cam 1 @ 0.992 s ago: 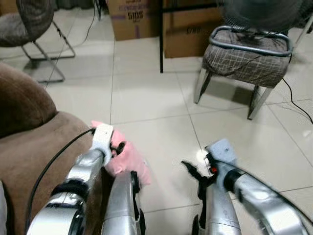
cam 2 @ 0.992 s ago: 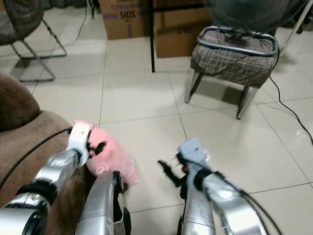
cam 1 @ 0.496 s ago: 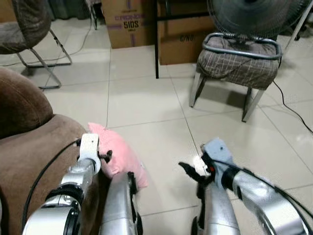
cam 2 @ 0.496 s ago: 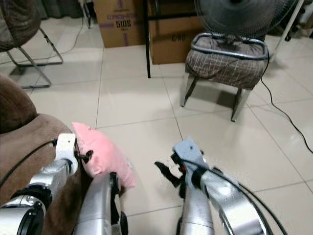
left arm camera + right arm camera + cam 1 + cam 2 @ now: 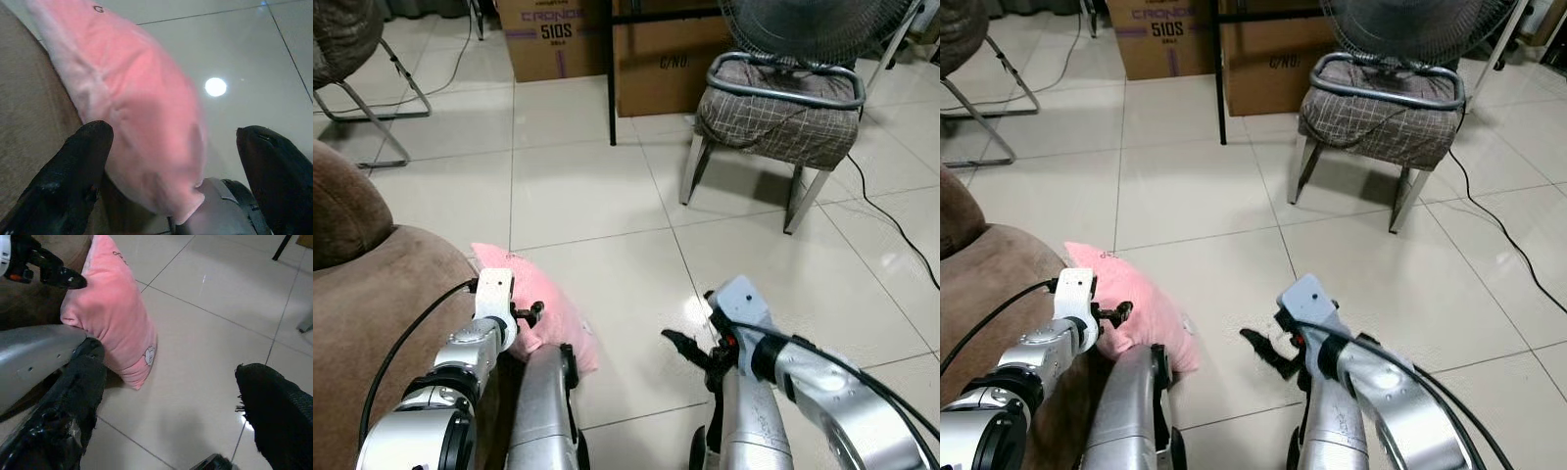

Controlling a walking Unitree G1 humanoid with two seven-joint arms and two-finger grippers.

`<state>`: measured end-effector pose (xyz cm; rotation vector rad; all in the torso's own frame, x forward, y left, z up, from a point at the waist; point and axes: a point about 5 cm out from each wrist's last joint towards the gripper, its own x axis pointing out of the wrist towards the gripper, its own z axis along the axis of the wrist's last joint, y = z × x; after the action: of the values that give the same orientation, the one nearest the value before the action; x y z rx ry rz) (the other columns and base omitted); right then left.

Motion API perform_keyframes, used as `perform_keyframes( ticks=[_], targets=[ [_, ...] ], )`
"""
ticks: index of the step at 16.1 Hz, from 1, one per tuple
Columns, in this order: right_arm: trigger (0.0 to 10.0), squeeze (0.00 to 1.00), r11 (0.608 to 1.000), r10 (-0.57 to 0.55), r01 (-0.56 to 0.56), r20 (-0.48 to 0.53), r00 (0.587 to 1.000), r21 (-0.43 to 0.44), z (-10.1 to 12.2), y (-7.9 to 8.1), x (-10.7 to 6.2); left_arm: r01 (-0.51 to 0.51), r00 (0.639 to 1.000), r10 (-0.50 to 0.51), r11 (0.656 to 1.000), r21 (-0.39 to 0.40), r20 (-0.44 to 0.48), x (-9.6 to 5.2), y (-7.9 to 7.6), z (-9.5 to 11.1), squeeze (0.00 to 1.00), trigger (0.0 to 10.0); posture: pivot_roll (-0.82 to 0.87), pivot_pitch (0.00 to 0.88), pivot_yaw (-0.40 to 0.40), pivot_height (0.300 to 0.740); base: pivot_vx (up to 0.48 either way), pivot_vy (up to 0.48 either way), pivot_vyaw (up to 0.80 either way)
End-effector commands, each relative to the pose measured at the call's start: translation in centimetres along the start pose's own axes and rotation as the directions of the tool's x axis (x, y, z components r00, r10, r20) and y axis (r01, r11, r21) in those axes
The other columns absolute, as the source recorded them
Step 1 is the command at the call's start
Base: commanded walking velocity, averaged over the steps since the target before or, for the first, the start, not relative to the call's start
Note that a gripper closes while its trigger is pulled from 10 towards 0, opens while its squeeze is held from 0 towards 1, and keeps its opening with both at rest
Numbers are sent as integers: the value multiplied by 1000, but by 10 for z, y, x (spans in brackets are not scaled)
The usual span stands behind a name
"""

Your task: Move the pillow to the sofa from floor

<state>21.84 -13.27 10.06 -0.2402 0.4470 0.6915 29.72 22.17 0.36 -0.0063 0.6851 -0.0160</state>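
From the left eye, the pink pillow (image 5: 543, 308) stands on the floor (image 5: 597, 196) leaning against the side of the brown sofa (image 5: 372, 294); the left gripper (image 5: 530, 313) is at the pillow's sofa-side face, and the right gripper (image 5: 690, 351) hangs over bare tile on the far side of the pillow from the sofa. Beyond the pillow are a checked stool (image 5: 781, 117) with a fan (image 5: 813, 24) behind it, and boxes (image 5: 607, 44) further back. The right eye shows the same layout, with a cable (image 5: 1498, 235) trailing on the floor past the stool. In the left wrist view the black fingers (image 5: 73, 171) are spread wide with the pillow (image 5: 142, 112) between them, sofa fabric beside one finger; whether either finger touches the pillow is hard to tell. In the right wrist view the fingers (image 5: 73, 396) are wide apart around nothing, the pillow (image 5: 112, 318) near one of them, the sofa behind it.
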Motion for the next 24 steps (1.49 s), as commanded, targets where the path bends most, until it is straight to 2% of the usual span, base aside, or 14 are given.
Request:
perform_keyframes(
  ticks=[1,2,3,4,6,7,8,11,13,15,17,18,21,24],
  targets=[
    [10000,0,1000,4,-4,17,1000,10,4,3,-3,28,999,-28,999,20,-21,0,-1,-2,0,10000,-44,103,53,527,0,0,0],
    [10000,0,1000,5,-5,18,1000,12,4,4,-5,73,997,-72,997,32,-28,1,-7,-2,0,10000,-43,118,54,527,0,0,0],
    [10000,0,1000,6,-6,16,1000,14,4,5,-6,84,996,-83,995,55,-30,2,-10,-1,47,10000,-43,125,55,527,0,0,0],
    [10000,0,1000,7,-7,14,1000,15,3,6,-7,70,997,-67,995,72,-31,2,-11,-1,1000,10000,-44,131,58,527,0,0,0],
    [10000,0,1000,4,-4,10,1000,18,3,7,-9,37,999,-33,992,122,-41,2,-10,-3,1000,10000,-46,135,60,527,0,0,0],
    [10000,0,1000,4,-4,12,1000,23,5,11,-12,36,998,-25,981,192,-57,2,-11,-6,914,10000,-48,145,69,527,0,0,0],
    [10000,0,1000,6,-6,12,1000,24,5,12,-13,33,998,-19,975,220,-65,2,-11,-7,0,10000,-50,152,75,527,0,0,0],
    [10000,0,999,33,-33,5,999,23,6,18,-17,-88,992,111,945,314,-57,1,-3,-8,0,10000,-60,179,93,527,0,0,0],
    [10000,0,991,131,-131,28,991,16,12,26,-24,-102,988,131,952,290,-82,1,-4,-11,0,10000,-69,191,94,527,0,0,0],
    [10000,0,989,146,-146,24,989,10,14,26,-30,-30,992,46,990,135,-117,2,-16,-21,0,10000,-88,209,91,527,0,0,0],
    [10000,0,990,140,-140,13,990,3,15,25,-33,-41,989,60,990,138,-138,2,-17,-27,0,10000,-98,214,89,527,0,0,0],
    [10000,0,989,146,-146,12,989,0,16,27,-35,-102,979,130,979,178,-154,0,-11,-31,0,10000,-113,220,85,527,0,0,0],
    [10000,0,985,171,-171,9,985,-7,20,31,-39,-144,969,179,969,203,-170,-1,-5,-35,0,10000,-131,234,74,527,0,0,0],
    [10000,0,979,204,-204,-8,979,-15,22,33,-45,-146,973,168,979,142,-156,-1,-5,-34,0,10000,-153,251,62,527,0,0,0]
  ],
)
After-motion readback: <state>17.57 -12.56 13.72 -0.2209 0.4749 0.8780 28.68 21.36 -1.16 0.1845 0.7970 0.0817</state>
